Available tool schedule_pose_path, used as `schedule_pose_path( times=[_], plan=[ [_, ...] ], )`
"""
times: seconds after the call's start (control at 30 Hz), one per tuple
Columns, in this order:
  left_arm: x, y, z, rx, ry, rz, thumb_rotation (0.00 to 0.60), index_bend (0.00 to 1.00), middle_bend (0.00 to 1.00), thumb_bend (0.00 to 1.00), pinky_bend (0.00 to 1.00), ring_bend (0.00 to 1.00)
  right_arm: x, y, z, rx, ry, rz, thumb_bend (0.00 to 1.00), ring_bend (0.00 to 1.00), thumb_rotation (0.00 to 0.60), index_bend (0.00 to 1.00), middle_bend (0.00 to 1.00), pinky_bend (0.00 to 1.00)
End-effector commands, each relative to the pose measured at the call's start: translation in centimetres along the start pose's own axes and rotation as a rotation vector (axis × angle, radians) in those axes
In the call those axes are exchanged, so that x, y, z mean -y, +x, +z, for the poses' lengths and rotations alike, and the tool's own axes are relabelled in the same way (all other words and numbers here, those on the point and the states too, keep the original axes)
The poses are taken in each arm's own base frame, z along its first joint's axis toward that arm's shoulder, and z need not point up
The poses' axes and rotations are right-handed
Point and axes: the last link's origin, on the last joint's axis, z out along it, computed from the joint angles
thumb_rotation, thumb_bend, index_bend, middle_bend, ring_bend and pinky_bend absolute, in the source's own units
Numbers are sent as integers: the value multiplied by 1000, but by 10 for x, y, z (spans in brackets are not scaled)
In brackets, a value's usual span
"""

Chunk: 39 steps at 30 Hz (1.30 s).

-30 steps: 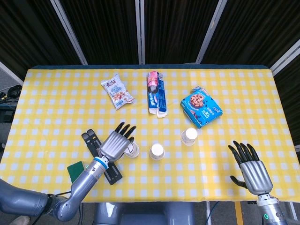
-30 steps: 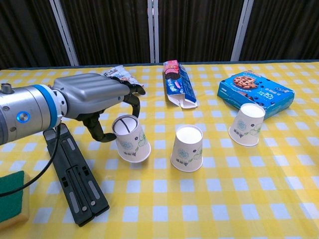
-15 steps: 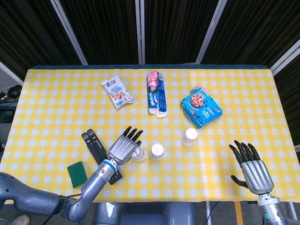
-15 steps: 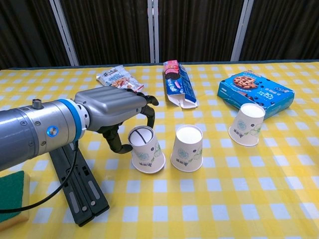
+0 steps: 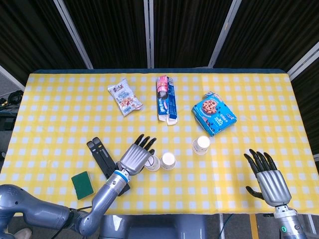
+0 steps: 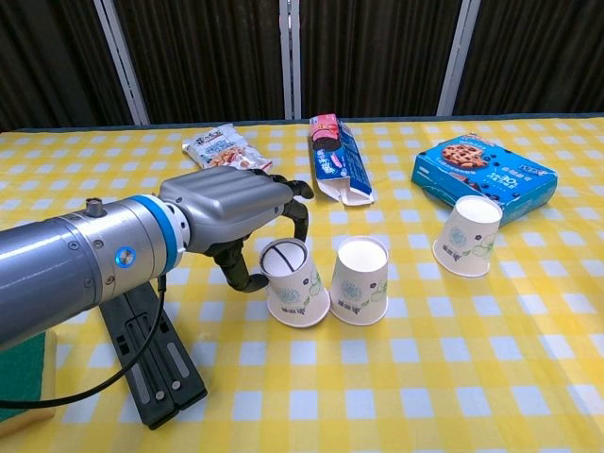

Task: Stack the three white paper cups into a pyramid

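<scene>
Three white paper cups stand upside down on the yellow checked table. My left hand [image 6: 231,209] [image 5: 137,155] grips the leftmost cup [image 6: 294,283] [image 5: 153,162], which leans slightly and touches the middle cup [image 6: 360,280] [image 5: 168,160]. The third cup [image 6: 468,235] [image 5: 201,145] stands apart to the right, in front of the blue cookie box. My right hand [image 5: 267,178] hovers open with spread fingers near the table's front right edge, holding nothing; the chest view does not show it.
A blue cookie box [image 6: 483,174] [image 5: 214,113], a long biscuit pack [image 6: 338,159] [image 5: 166,98] and a snack bag [image 6: 220,145] [image 5: 125,96] lie across the back. A black folding stand [image 6: 151,357] [image 5: 104,158] and a green sponge [image 5: 82,183] lie at the front left.
My left hand has slid the leftmost cup to the right until it meets the middle cup. The right hand has stayed still.
</scene>
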Motion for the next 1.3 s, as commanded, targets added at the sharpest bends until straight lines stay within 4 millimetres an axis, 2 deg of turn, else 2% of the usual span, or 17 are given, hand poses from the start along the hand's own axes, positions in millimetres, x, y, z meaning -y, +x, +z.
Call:
schedule_pose_path(
  times=[0.03, 0.27, 0.5, 0.63, 0.77, 1.0, 1.2, 1.3],
  plan=[
    [1, -2, 0, 1, 8, 11, 600, 222, 0, 400, 0, 0, 0, 0, 0, 1, 0, 0, 68, 0, 600, 98, 0, 0],
    [5, -1, -3, -16, 13, 14, 600, 17, 0, 338, 0, 0, 0, -1, 0, 6, -1, -5, 67, 0, 600, 98, 0, 0],
    [10, 1, -9, -33, 11, 1, 600, 0, 0, 337, 0, 0, -1, 0, 0, 5, -5, -7, 67, 0, 600, 98, 0, 0],
    [19, 3, -21, -59, 23, -37, 600, 0, 0, 337, 0, 0, -1, 1, 0, 1, -8, -7, 67, 0, 600, 98, 0, 0],
    [41, 3, -42, -106, 64, -76, 600, 0, 0, 304, 0, 0, -1, 1, 1, -2, -10, -4, 67, 0, 600, 97, 0, 0],
    [84, 3, -95, -211, 156, -66, 600, 0, 0, 242, 0, 0, 1, -4, 4, 5, -6, -16, 67, 0, 600, 97, 0, 0],
    [130, -8, -172, -311, 278, -50, 600, 0, 0, 216, 0, 0, 5, -6, 11, 8, -8, 24, 67, 0, 600, 97, 0, 0],
    [148, -15, -201, -335, 322, -51, 600, 0, 0, 216, 0, 0, 10, -7, 21, 15, 2, 18, 67, 0, 600, 97, 0, 0]
  ],
)
